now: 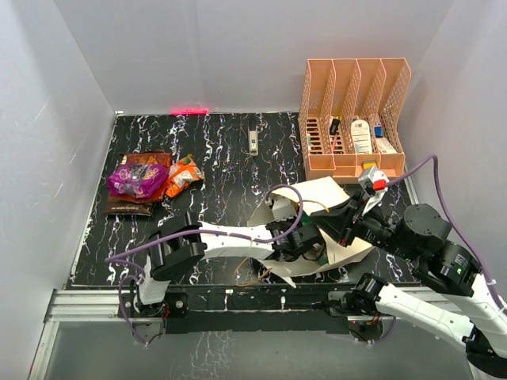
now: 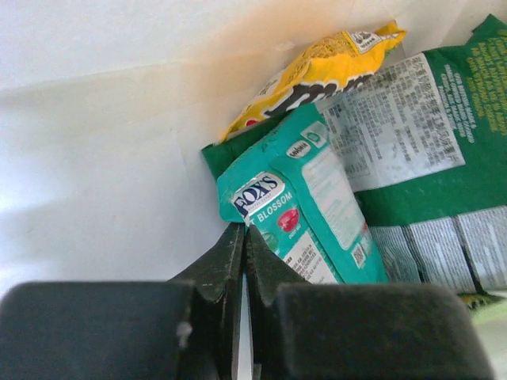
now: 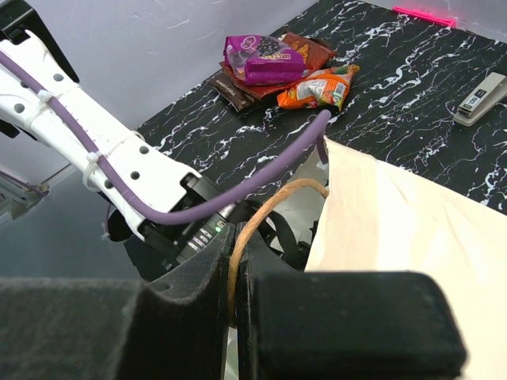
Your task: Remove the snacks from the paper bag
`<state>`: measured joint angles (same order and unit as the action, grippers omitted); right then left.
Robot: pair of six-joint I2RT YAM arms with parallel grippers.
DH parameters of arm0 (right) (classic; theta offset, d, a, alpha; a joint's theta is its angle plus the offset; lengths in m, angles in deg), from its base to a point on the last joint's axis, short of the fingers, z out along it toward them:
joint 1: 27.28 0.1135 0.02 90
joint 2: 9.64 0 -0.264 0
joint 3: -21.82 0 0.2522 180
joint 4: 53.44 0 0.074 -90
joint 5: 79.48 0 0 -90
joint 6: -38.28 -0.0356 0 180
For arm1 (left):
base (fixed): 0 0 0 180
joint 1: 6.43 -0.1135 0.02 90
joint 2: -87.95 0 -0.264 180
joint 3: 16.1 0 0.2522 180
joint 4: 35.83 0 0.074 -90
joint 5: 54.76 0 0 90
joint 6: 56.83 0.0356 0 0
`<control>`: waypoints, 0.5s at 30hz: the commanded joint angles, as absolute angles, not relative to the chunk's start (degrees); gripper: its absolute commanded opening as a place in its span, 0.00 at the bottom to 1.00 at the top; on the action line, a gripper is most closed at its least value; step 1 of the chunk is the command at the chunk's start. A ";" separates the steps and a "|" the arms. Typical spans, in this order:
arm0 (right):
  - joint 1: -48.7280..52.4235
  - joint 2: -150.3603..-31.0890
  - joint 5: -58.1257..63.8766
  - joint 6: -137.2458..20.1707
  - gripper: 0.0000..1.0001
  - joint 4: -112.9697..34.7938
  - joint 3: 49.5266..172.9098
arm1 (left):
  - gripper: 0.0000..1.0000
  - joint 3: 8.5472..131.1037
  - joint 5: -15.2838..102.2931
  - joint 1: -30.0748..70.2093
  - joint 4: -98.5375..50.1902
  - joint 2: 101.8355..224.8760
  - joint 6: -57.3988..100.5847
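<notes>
Clamping 1 teal packet (image 2: 305, 214) among 3, left claw (image 2: 244, 232); right claw (image 3: 235, 241) clamps 1 cord handle (image 3: 269, 203)

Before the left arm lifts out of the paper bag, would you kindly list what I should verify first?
1. Left claw shut: ok.
2. Teal packet caught in it: cannot tell; its corner lies right at the tips.
3. Teal packet on top of the green packet, not pinned: ok.
4. Right claw shut on the cord handle: ok.
5. Paper bag mouth open round the left arm: ok.
</notes>
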<state>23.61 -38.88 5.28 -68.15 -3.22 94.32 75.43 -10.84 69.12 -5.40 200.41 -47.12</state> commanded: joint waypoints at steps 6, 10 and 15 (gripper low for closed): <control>23.87 -36.06 7.67 -66.45 0.07 -4.95 94.73 | 0.00 65.70 -5.61 69.41 -5.34 180.43 -47.77; 23.87 -35.20 8.44 -65.88 0.07 -5.05 93.90 | 0.00 62.34 -4.84 70.11 -6.39 175.85 -46.33; 23.87 -34.53 8.73 -65.72 0.07 -4.66 93.47 | 0.00 58.96 -4.81 70.68 -7.15 169.99 -41.87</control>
<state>23.61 -35.56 7.71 -66.68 -2.52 93.84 61.21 -4.63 69.97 -6.39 175.45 -45.79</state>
